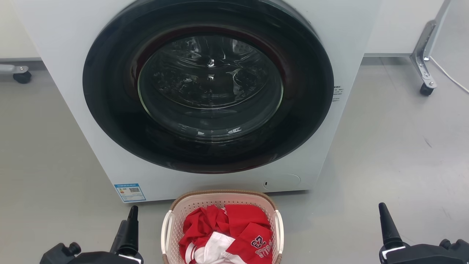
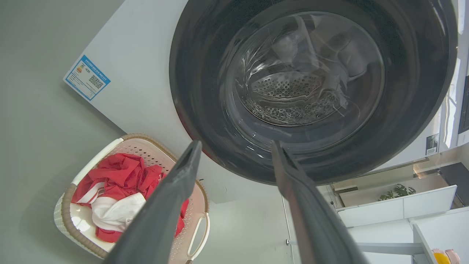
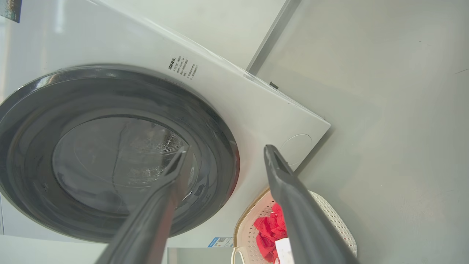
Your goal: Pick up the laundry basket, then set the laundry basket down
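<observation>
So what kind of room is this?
Probably a laundry corner, maybe in a test lab: a front-loading washer, a laundry basket of red and white clothes before it, and a wheeled stand nearby.

The washer (image 1: 66,110) is smooth and white with a soft sheen; its door (image 1: 106,95) is a glossy black ring around clear glass (image 1: 209,88). The drum (image 2: 285,86) behind is shiny perforated metal. The basket (image 1: 220,201) is matt cream plastic, holed, with a brown woven-look rim (image 1: 220,192). The clothes (image 1: 238,220) are soft red and white cloth. The floor (image 1: 403,146) is smooth matt grey, the fingers (image 2: 161,216) dull dark grey
</observation>
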